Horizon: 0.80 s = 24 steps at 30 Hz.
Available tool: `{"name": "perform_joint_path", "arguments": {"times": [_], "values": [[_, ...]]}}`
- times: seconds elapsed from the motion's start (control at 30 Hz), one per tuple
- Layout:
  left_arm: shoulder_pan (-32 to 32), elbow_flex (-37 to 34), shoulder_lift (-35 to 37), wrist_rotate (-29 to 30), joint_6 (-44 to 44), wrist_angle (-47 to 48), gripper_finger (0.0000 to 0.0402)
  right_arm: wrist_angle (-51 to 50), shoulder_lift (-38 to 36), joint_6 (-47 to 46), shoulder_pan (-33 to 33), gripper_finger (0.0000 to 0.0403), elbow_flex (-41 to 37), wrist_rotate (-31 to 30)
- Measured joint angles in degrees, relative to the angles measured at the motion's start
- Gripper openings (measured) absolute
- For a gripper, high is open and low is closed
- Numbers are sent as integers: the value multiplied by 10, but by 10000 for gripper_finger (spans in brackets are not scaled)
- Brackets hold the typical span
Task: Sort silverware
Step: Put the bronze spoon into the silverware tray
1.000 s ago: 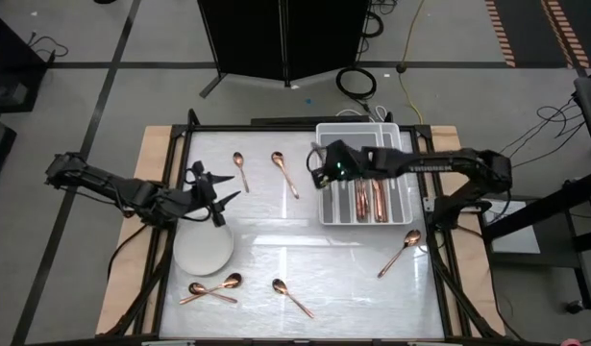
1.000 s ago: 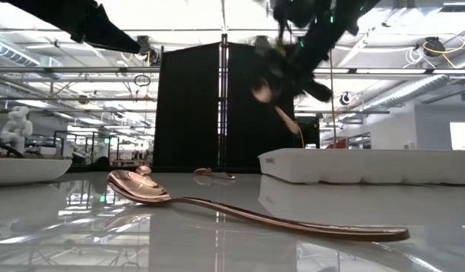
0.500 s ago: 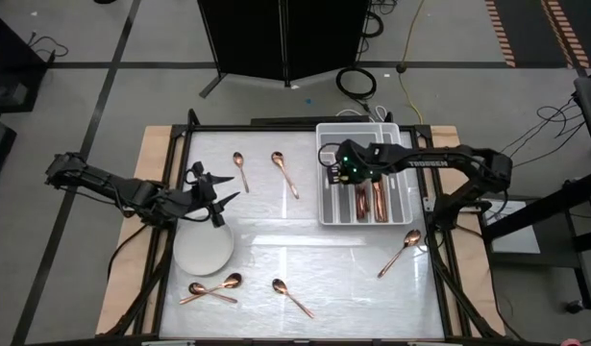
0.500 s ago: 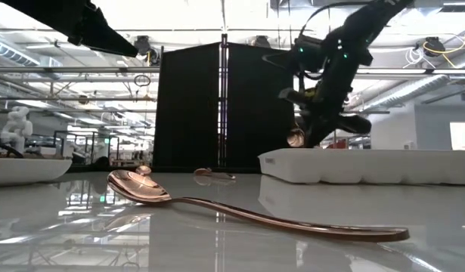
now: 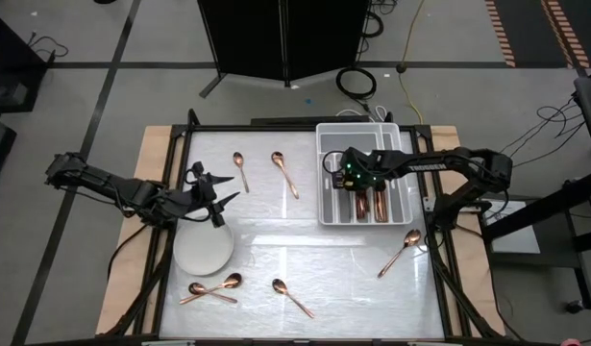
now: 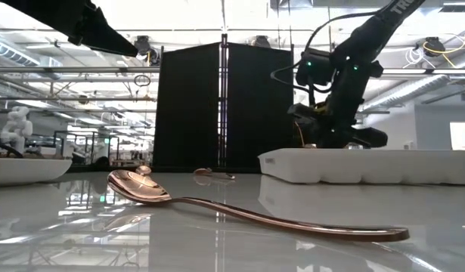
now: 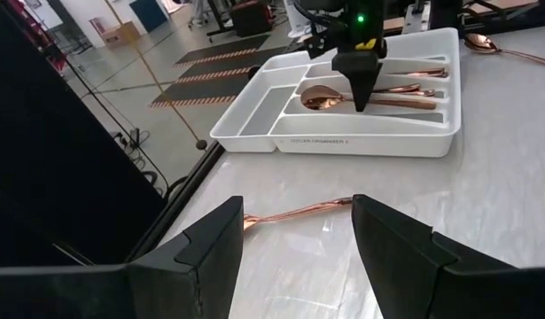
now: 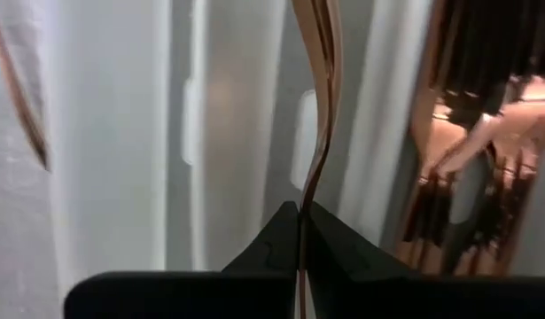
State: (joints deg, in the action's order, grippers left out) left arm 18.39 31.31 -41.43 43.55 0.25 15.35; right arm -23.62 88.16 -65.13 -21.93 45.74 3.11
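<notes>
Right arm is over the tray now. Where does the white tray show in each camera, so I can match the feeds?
High view: white tray at the table's far right, right gripper above it.
Low view: long white wall at right, behind the near spoon.
Left wrist view: whole tray ahead, copper pieces inside.
Right wrist view: white dividers fill the picture.
Shared landmark: the right gripper over the tray.

A grey concrete floor (image 5: pixel 84 58) surrounds the table (image 5: pixel 276 240), crossed by dark seams and scattered with black cables and a yellow cable (image 5: pixel 407 43). A tall black panel (image 6: pixel 217 106) stands just behind the table's far edge. Orange-and-black striped floor mats (image 5: pixel 526 29) lie toward one corner. Beyond the panel, an open industrial hall shows bright ceiling lights (image 6: pixel 179 15), overhead beams and ducts, and a white figure (image 6: pixel 17 121) far off.
</notes>
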Motion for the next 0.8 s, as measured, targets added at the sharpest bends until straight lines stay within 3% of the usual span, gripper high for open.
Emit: {"name": "perform_joint_path", "arguments": {"times": [0.4,0.67,0.8], "values": [[0,0,0,0,0,0,212,22,0,-19,-6,52,0,0],[0,0,0,-2,0,1,212,5,-14,74,-24,70,36,-2],[0,0,-1,-40,0,0,212,3,-17,120,-11,70,91,-24]]}}
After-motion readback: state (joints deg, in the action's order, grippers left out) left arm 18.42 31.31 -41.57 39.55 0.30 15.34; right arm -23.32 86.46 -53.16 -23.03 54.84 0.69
